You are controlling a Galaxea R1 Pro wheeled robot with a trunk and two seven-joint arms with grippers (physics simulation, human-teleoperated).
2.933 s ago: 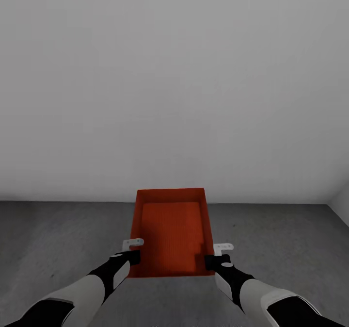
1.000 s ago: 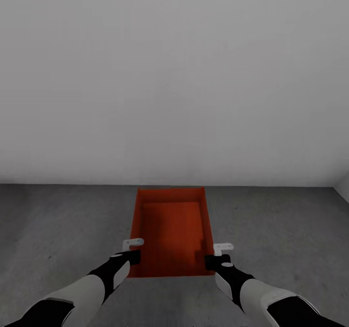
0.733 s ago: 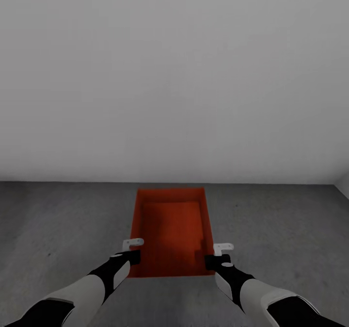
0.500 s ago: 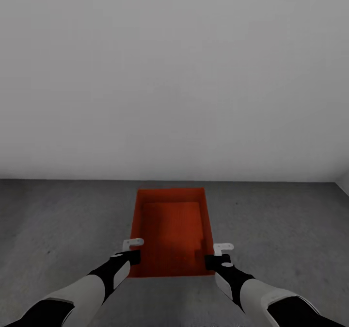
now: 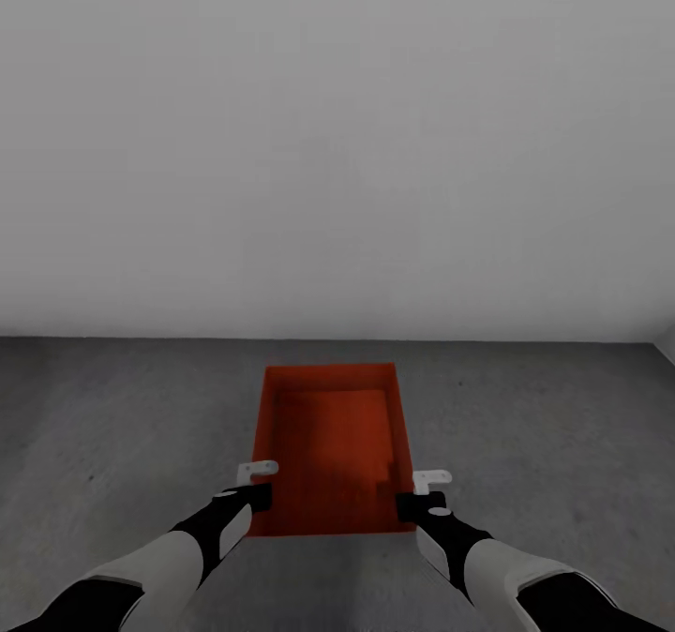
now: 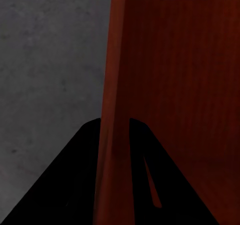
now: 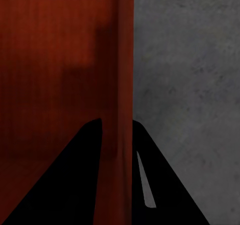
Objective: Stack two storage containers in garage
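- Presently, one container (image 5: 330, 449) was carried over the garage floor (image 5: 112, 426), facing a plain wall (image 5: 337, 144).
- Left gripper (image 5: 251, 484) was clamped on its left wall; right gripper (image 5: 424, 491) on its right wall.
- Step judged: transport. Next: lower it level, then release.

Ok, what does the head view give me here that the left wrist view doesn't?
Head view alone: the whole storage container held between left gripper and right gripper, plus the grey-white wall ahead. Left wrist view alone: the close grip, one dark finger on each side of the container's thin side wall. Both share the red-orange container over the grey concrete floor.
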